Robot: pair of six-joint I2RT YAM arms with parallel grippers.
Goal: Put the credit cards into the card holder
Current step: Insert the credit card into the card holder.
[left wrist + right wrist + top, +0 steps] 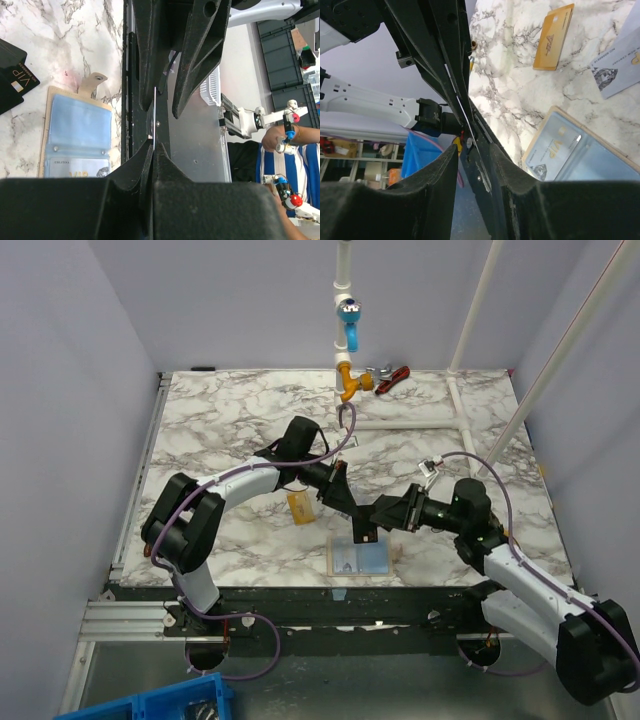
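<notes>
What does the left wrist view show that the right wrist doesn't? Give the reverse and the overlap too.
Left wrist only: a black rectangular VIP card. Right wrist only: a gold-orange rectangular card and a pale blue-silver patterned card. Both: the open beige leather-like card holder with light-blue inside, and a thin card edge-on, pinched in the left hand.

Top looks down; close wrist views share card holder (80,117).
</notes>
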